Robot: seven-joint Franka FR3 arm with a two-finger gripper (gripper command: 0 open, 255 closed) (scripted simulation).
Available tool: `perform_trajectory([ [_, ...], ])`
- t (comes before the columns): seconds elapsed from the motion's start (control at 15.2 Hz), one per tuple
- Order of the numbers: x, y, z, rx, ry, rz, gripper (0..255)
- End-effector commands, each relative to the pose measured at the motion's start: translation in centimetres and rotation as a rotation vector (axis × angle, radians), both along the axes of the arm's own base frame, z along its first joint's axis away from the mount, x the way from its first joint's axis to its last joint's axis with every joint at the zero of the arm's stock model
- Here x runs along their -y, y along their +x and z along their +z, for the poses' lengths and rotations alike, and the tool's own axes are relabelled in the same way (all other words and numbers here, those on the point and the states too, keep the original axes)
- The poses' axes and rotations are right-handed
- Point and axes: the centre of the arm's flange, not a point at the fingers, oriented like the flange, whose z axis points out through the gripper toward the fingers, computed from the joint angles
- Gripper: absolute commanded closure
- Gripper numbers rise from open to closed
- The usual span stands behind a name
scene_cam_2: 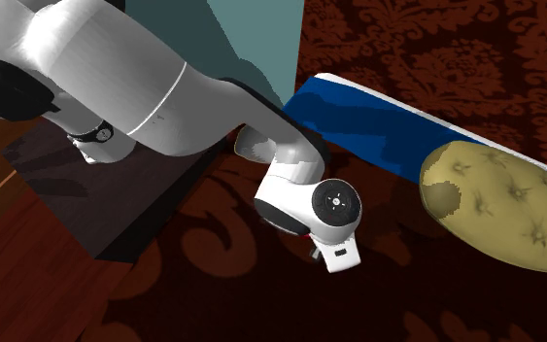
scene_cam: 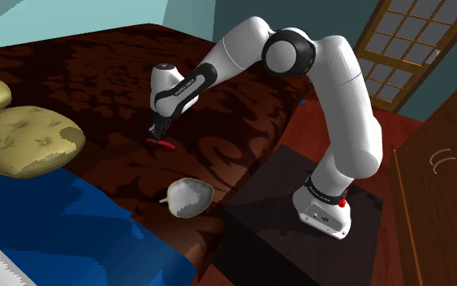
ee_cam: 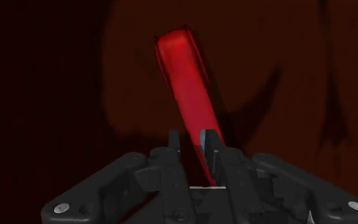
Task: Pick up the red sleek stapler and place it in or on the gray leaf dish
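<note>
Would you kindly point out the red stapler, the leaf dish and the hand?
red stapler [ee_cam: 185, 76], wrist view, middle of its red body.
leaf dish [scene_cam: 189, 196], shoulder view, its pale inner surface.
hand [ee_cam: 192, 140], wrist view, midway between its fingertips.

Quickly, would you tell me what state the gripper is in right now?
Gripper: closed, clasping one end of the red stapler between its fingers.
</note>
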Motion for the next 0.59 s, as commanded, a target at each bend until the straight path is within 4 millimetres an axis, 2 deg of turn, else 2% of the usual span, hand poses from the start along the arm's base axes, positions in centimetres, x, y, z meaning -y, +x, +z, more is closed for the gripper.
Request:
perform_trajectory([
  [0.0,1.0,-0.3,-1.6,-0.025,-0.013,-0.011,255],
  [0.13,1.2,-0.1,-1.5,-0.025,-0.013,-0.011,255],
  [0.2,1.2,-0.7,-1.8,-0.025,-0.013,-0.011,255],
  [0.26,0.5,0.2,-0.2,0.003,-0.006,-0.010,255],
  [0.33,0.5,0.2,-0.2,0.003,-0.006,-0.010,0],
  [0.53,2.3,-4.1,-0.4,0.100,0.035,0.381,0],
])
